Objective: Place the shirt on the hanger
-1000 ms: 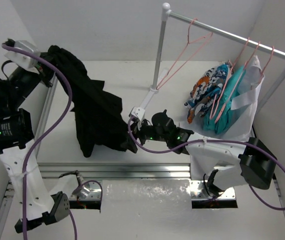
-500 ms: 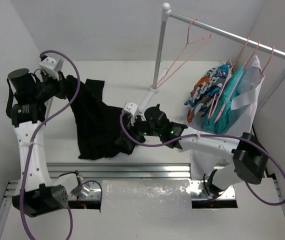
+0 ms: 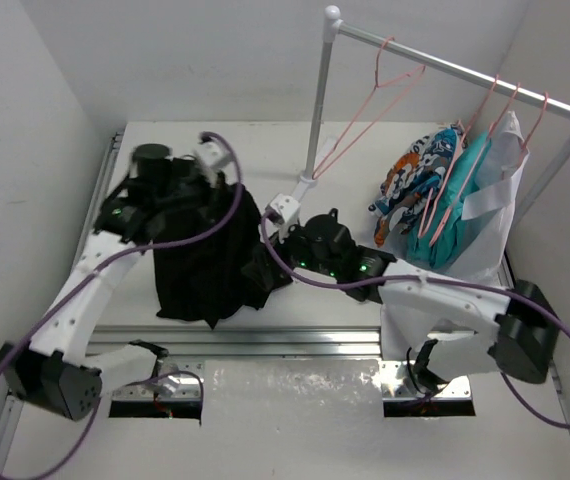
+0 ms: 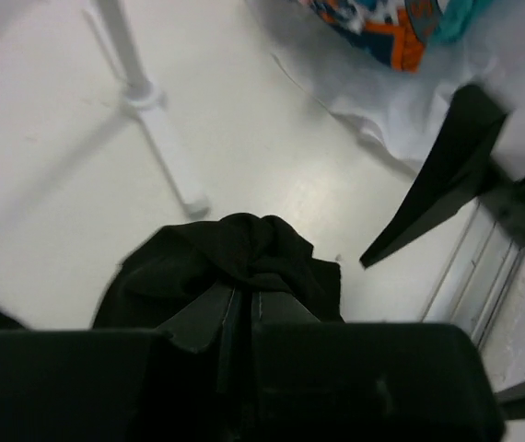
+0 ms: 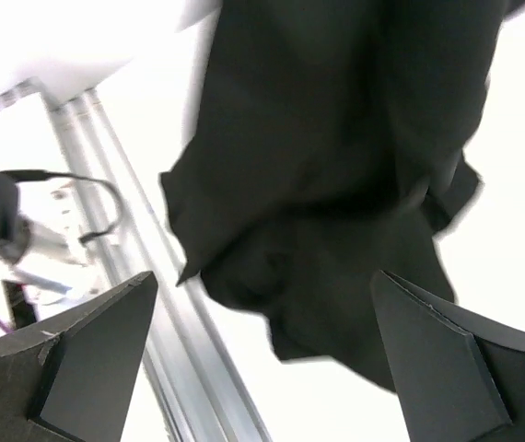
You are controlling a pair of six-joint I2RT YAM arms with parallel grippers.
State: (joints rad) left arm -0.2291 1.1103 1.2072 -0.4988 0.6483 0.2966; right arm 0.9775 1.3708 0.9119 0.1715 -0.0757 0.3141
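The black shirt (image 3: 205,265) hangs bunched from my left gripper (image 3: 223,195), its lower end resting on the table. In the left wrist view my left gripper (image 4: 242,308) is shut on a knot of the shirt (image 4: 235,253). My right gripper (image 3: 268,268) is open beside the shirt's lower right edge. In the right wrist view its gripper (image 5: 272,368) stands wide open, with the shirt (image 5: 336,175) just ahead of and between the fingers, not gripped. The empty pink hanger (image 3: 377,100) hangs by its hook at the left end of the rail, a little right of and behind the shirt.
The clothes rack's pole (image 3: 317,100) and foot (image 4: 166,161) stand just right of the shirt. Patterned, teal and white garments (image 3: 443,195) hang on pink hangers at the rail's right end. An aluminium rail (image 3: 265,340) runs along the table's front edge. A wall stands at the left.
My left arm has swung from the far left toward the middle, carrying the shirt with it; the shirt now hangs lower and slacker. My right gripper has stayed near the shirt's lower right edge.
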